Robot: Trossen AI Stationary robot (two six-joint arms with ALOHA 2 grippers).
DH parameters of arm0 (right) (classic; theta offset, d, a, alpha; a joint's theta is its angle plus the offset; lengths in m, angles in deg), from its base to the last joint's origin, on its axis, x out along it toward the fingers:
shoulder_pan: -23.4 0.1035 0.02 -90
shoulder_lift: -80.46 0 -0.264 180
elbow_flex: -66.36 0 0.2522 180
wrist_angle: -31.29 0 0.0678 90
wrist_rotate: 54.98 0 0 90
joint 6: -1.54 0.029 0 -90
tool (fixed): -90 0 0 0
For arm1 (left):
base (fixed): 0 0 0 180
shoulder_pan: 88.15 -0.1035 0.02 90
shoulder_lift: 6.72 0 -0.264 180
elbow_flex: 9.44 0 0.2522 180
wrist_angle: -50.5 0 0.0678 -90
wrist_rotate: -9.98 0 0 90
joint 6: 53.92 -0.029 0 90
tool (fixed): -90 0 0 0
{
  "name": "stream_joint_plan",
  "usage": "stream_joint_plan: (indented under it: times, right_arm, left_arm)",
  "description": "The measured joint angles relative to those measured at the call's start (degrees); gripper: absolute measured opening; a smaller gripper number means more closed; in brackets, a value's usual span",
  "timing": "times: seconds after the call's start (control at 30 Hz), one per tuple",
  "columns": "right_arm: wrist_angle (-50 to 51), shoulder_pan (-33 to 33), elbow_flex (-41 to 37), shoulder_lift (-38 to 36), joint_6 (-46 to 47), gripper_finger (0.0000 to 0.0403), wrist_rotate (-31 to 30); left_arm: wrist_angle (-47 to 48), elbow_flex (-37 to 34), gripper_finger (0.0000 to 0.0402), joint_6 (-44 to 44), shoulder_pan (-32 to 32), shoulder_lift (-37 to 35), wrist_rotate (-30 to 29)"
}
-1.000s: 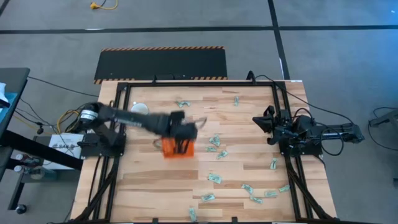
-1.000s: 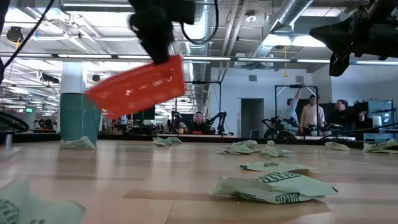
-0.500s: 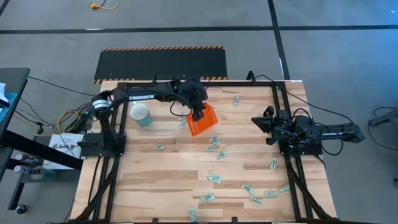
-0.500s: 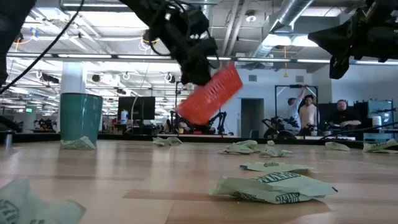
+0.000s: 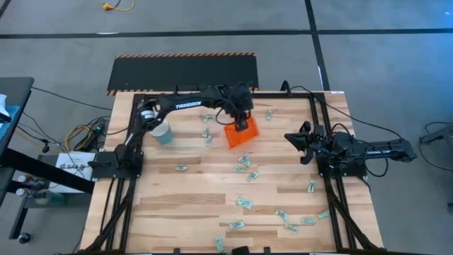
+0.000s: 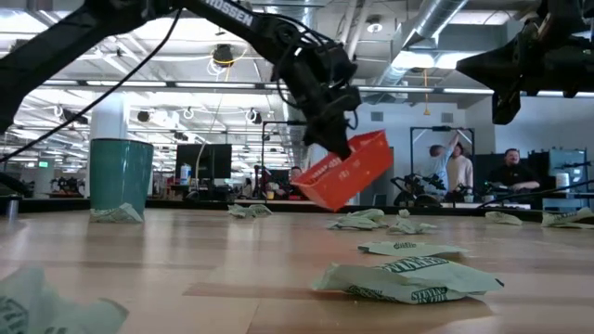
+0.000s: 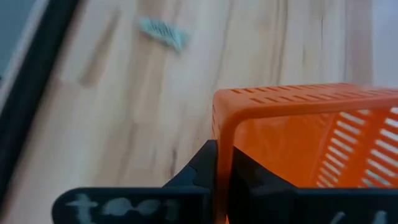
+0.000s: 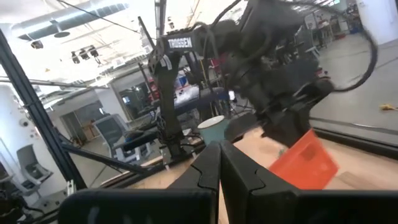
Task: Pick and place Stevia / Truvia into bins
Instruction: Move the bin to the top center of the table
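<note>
- You are looking at a pale wooden plank table, framed by black rails along its sides.
- A round white and light-blue cup is standing upright near the far left corner.
- Pale green sweetener packets are lying scattered flat on the wood, clustering toward the centre and near right.
- One packet is sitting alone, left of centre.
- Crumpled packets are resting closest to the low camera.
</note>
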Motion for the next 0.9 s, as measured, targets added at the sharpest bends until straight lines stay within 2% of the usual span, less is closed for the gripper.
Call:
stream_joint_plan:
  times: [0.4,0.77,0.9]
  right_arm:
    - [-0.04,-0.01,0.0,0.0,-0.92,0.0,-0.15]
    - [0.0,-0.02,0.0,0.0,-1.49,0.0,-0.14]
    - [0.09,-0.02,0.0,0.0,-1.51,0.0,-0.14]
  left_arm:
    - [-0.32,10.61,0.0,-0.04,0.0,9.6,4.24]
    - [-0.12,10.93,0.0,-1.97,0.13,10.07,5.19]
    - [0.23,10.93,0.0018,-2.4,0.31,10.09,5.77]
